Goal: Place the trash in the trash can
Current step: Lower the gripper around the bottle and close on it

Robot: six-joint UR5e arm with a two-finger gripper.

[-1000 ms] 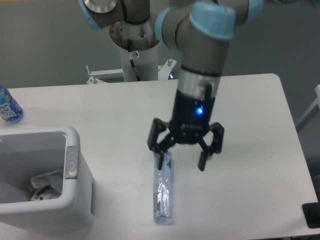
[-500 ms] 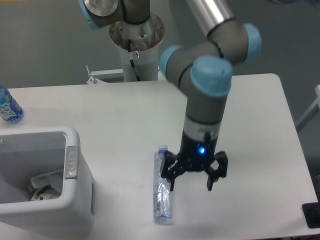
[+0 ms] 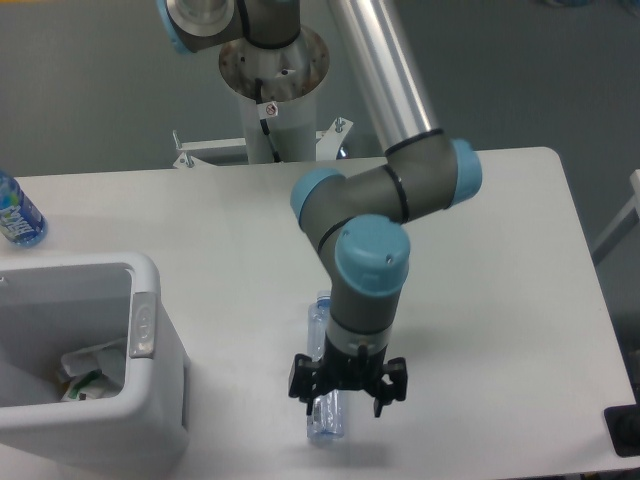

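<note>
Your gripper sits low over the long clear plastic bottle, its black fingers spread apart to either side of the crinkled body — released, not yet clamped on anything. The bottle lies flat on the smooth white table, running roughly front to back. Its far end pokes out behind the wrist and its near end shows below the fingers; which end carries the cap you cannot tell from here. The plastic looks thin and creased, catching bluish glints.

To your left stands the trash can, a boxy white plastic bin with rounded corners and a thick rim; a grey oval panel sits on the rim's near side. Inside it lies the crumpled white paper wrapper with dark print, resting against the bin's inner wall. Bin and bottle are apart, with bare tabletop between them.

At the table's far left edge an upright bottle with a blue label stands — partly cut off by the frame.
</note>
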